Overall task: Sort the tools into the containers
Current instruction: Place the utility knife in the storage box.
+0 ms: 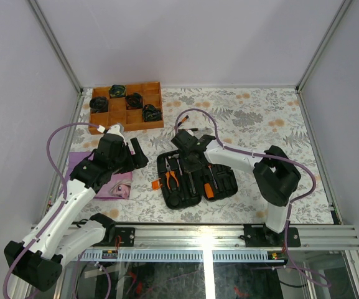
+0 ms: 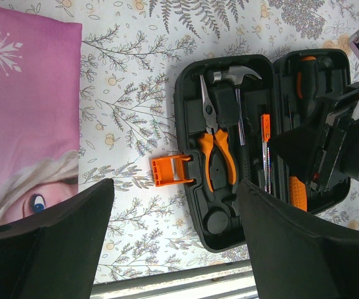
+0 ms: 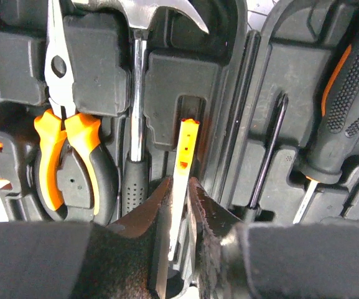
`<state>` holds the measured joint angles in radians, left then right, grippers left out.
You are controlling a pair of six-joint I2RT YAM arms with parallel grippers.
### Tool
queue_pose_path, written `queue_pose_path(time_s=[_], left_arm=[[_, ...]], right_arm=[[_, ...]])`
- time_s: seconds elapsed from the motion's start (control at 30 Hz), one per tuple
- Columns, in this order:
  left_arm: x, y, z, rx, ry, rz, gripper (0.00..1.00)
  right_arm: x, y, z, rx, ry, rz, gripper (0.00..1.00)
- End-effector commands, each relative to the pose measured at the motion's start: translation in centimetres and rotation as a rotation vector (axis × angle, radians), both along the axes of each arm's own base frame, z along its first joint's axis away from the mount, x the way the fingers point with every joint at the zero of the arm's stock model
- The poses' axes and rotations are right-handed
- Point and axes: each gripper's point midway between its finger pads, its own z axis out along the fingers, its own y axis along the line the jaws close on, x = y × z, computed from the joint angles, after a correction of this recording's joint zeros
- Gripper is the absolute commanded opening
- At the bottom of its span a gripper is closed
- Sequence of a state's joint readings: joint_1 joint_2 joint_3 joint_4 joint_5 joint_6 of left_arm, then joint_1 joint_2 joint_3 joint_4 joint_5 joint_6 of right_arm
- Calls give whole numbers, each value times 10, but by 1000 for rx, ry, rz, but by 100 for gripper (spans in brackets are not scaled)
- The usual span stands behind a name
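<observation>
On a floral-patterned desk [image 1: 260, 118], the left gripper [image 2: 176, 182] is held wide open and empty, near a pink printed cloth [image 2: 23, 112] and the open black tool case [image 2: 182, 106]. The case's orange latch [image 2: 170, 169] is turned toward the left arm. The right gripper [image 3: 179, 184] is positioned low over the case. Its jaws are set narrowly around a slim orange-and-white tool [image 3: 184, 149] lying in its slot. Whether the tool is pinched cannot be told. Orange-handled pliers [image 3: 83, 140] and a hammer [image 3: 137, 93] are seated beside it. Farther back, a wooden tray [image 1: 129, 128] is placed, with dark objects [image 1: 134, 99] in four compartments.
</observation>
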<state>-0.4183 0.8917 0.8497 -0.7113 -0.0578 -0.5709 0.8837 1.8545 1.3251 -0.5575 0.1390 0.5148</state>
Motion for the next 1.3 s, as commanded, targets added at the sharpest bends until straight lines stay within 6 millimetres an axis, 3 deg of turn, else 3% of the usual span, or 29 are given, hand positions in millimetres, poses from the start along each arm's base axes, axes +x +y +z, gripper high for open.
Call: queue_pose_path(time_s=[0.0,0.53,1.03,1.13,1.27], left_arm=[[6,-4,5,-18,-41,-17,79],[6,-4,6,-20,-42,-18,79],[6,-5,5,-21,-40,-22,79],[6,-5,5,-20,-37,-22,79],[6,-5,6,-22,-42,-23,79]], right_arm=[[16,12,7,8,-53,10,22],[9,1,-23,-100,17,31,9],[-13,-23,-76,-261,167,64,13],[-11,-21,-71,-242,151,62,15],[-3,-7,-42,-147,86,57,24]])
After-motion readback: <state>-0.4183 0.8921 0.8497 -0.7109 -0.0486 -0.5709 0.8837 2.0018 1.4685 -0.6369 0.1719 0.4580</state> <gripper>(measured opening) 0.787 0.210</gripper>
